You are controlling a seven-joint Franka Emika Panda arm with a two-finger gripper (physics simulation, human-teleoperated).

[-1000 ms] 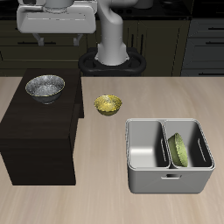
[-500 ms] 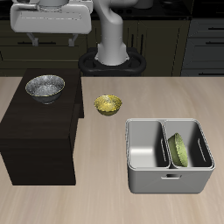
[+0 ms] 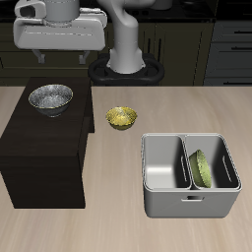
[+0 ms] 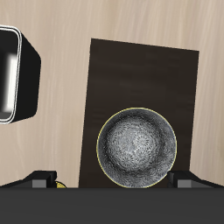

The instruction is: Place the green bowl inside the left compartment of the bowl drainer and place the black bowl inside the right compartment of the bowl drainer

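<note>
Black bowl [image 3: 50, 97] sits upright on the dark stand [image 3: 44, 148] — directly beneath the claw [image 4: 112, 181], well apart; its fingers look spread, holding nothing.

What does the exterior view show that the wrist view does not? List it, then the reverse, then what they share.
Only the exterior view shows the whole bowl drainer, with the green bowl leaning on edge in one compartment, and the golden bowl in full on the table. Only the wrist view looks straight down into the black bowl, showing its speckled inside ringed by a pale rim. Both show the black bowl resting on the dark block, with wooden tabletop around it.
</note>
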